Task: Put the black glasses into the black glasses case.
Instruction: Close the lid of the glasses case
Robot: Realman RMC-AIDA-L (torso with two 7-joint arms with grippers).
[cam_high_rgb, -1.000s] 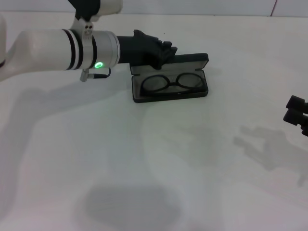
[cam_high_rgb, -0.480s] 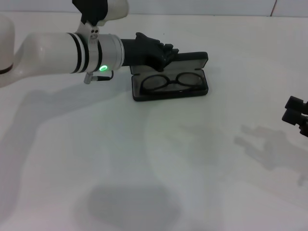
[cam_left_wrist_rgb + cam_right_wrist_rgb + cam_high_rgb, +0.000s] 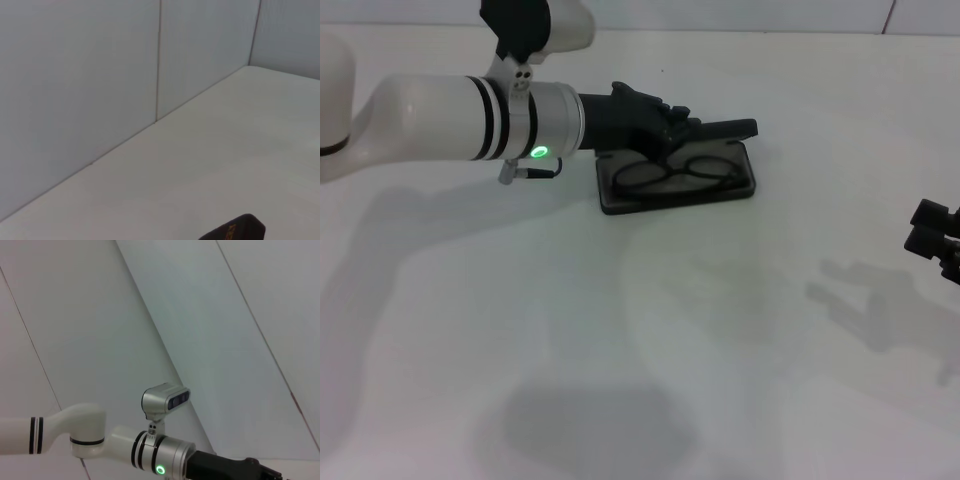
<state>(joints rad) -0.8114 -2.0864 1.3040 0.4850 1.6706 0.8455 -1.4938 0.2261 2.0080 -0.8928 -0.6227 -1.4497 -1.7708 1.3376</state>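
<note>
The black glasses (image 3: 675,171) lie inside the open black glasses case (image 3: 680,196) at the far middle of the table. The case's lid (image 3: 732,128) is tipped forward and hangs low over the glasses, half shut. My left gripper (image 3: 678,126) sits at the lid's back left edge, touching it from behind and above. A corner of the lid with orange lettering shows in the left wrist view (image 3: 235,230). My right gripper (image 3: 932,232) is parked at the right edge of the table, open and empty.
The white table (image 3: 620,330) carries nothing else. A pale panelled wall (image 3: 100,75) stands behind the table's far edge. My left arm (image 3: 165,455) shows in the right wrist view.
My left gripper has moved right and forward against the lid. The lid has tipped from upright down over the glasses. The right arm has not moved.
</note>
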